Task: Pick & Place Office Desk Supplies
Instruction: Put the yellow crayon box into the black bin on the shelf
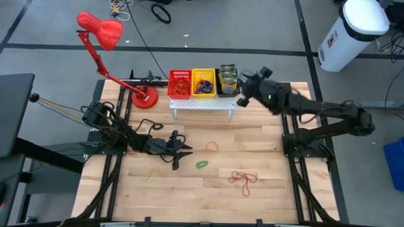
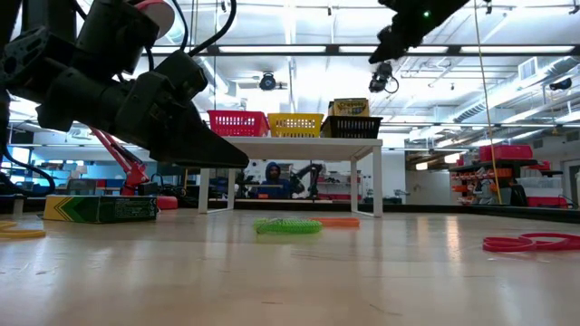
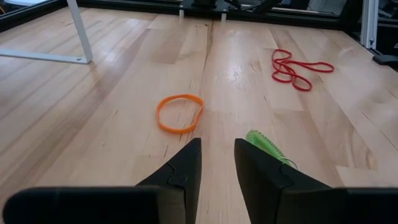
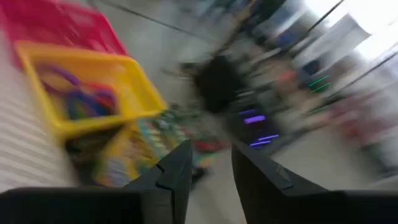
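Observation:
My left gripper hovers low over the table's middle, open by a narrow gap and empty. A green rubber band lies flat just ahead of its fingertips, with an orange band beyond and a tangle of red bands farther right. One crayon box lies flat on the table near the left arm. My right gripper is raised beside the black basket holding crayon boxes; it is open and empty.
A white perforated rack at the far edge carries a red basket, a yellow basket with coloured bands and the black basket. The red desk lamp's base stands left of the rack. A yellowish band lies near the left arm.

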Controlling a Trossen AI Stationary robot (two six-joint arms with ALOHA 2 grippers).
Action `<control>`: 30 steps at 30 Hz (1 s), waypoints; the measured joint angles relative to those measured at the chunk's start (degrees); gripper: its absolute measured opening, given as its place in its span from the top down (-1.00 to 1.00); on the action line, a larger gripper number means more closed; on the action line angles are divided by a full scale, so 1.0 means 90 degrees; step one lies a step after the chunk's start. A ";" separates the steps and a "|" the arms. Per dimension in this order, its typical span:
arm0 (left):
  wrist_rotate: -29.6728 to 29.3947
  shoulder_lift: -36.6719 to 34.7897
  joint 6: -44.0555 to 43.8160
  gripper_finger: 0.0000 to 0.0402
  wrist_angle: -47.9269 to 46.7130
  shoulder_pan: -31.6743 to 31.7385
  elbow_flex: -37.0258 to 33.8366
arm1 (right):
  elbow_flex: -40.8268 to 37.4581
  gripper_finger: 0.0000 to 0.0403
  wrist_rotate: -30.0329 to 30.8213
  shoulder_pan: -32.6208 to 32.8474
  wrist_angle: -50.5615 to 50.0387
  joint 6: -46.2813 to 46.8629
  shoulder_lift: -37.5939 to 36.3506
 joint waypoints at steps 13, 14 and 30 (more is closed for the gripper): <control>-0.0011 0.0000 0.0105 0.49 -0.0001 0.0012 0.0000 | 0.1899 0.14 -0.4670 -0.2369 -0.2911 0.1629 0.1257; -0.0014 0.0000 0.0160 0.49 0.0003 0.0015 0.0000 | 0.2090 0.14 -0.4667 -0.2385 -0.3077 0.1483 0.1461; -0.0007 -0.0002 0.0238 0.49 -0.0007 0.0100 0.0000 | 0.2954 0.25 -0.4514 -0.2564 -0.3970 0.0699 0.2164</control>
